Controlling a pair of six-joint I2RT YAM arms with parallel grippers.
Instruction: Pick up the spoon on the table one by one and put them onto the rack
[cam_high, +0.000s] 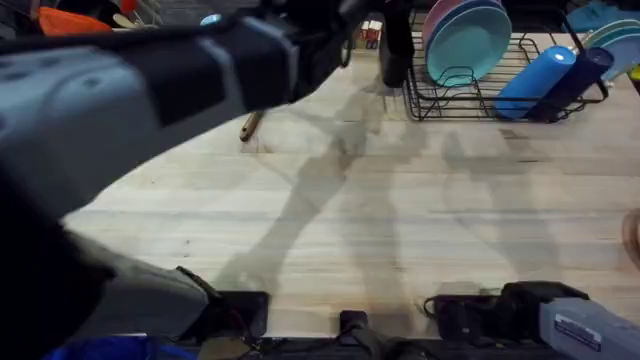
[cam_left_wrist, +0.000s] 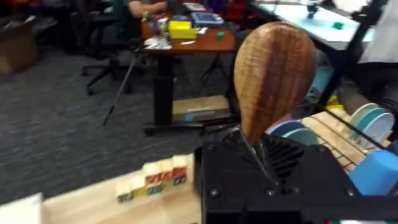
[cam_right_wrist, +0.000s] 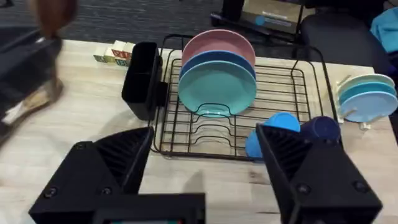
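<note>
two spoons: one long spoon (cam_left_wrist: 273, 78) up in the left end effector, one darker spoon (cam_high: 251, 126) lying on the table (cam_high: 400, 230)
left end effector (cam_left_wrist: 258, 155): clamped on the long spoon's handle, the oval bowl standing up above the black fingers; in the overhead view the left arm (cam_high: 130, 90) is raised close under the camera, large and blurred, reaching toward the far side of the table
long spoon: held upright, bowl grain clearly showing, off the table; plates and the wire rack lie just past it in the left wrist view
darker spoon: on the table's far left part, only its end peeking out from under the left arm, well apart from the rack
rack (cam_right_wrist: 236, 134): black wire, at the table's far right, with a tall black utensil cup (cam_right_wrist: 142, 79) at its left end
in the rack: pink, blue and teal plates (cam_right_wrist: 217, 84) standing in the slots, blue cups (cam_right_wrist: 292, 134) lying at the other end
right end effector (cam_right_wrist: 205, 171): fingers wide apart, nothing between them, hovering near the table's front and facing the rack
beside the rack: a few coloured blocks (cam_right_wrist: 115, 53) by the table's far edge, near the utensil cup
</note>
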